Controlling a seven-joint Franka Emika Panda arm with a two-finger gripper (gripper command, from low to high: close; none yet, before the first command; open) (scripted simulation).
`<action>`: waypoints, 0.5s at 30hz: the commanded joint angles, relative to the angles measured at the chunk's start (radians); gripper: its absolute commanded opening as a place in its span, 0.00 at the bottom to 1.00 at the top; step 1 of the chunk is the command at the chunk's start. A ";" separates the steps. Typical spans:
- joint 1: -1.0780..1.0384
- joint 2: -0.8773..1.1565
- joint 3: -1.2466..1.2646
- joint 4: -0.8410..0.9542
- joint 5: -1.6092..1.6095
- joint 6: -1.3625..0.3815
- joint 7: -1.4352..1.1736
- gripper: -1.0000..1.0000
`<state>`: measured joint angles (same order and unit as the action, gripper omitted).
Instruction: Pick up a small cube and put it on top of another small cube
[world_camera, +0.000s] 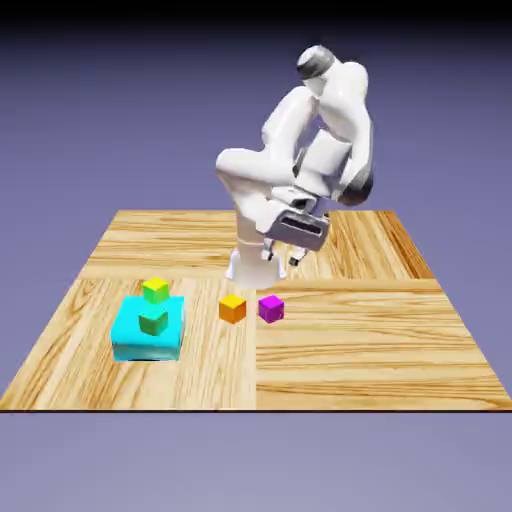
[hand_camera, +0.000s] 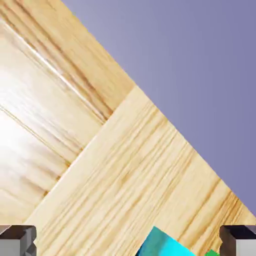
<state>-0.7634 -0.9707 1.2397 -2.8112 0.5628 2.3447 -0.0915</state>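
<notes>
Two small cubes sit just apart mid-table: orange cube (world_camera: 232, 308) left, magenta cube (world_camera: 270, 308) right. Gripper (world_camera: 282, 262) hovers behind them, jaws wide, empty. Best approach: centre over orange, descend straight, avoid nudging magenta.

The arm (world_camera: 300, 150) is glossy white, built of rounded, bulging shells that join like smooth knuckles. Dark grey bands show at two joints: one ring near the top (world_camera: 316, 63) and one at the exterior view's right, low on the big link (world_camera: 358, 190). The hand (world_camera: 283, 262) carries a boxy white body with a dark grey face panel (world_camera: 300, 229). In the hand view, its two fingertips (hand_camera: 18, 241) are small, square, grey blocks with darker tops.
</notes>
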 joint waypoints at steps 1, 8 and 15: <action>-0.023 -0.012 0.036 0.000 0.016 -0.020 -0.024 0.50; -0.181 -0.094 0.290 0.000 0.132 -0.162 -0.195 0.50; -0.340 -0.176 0.544 -0.001 0.247 -0.304 -0.365 0.50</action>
<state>-1.1034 -1.1464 1.7833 -2.8117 0.8096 2.0411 -0.4565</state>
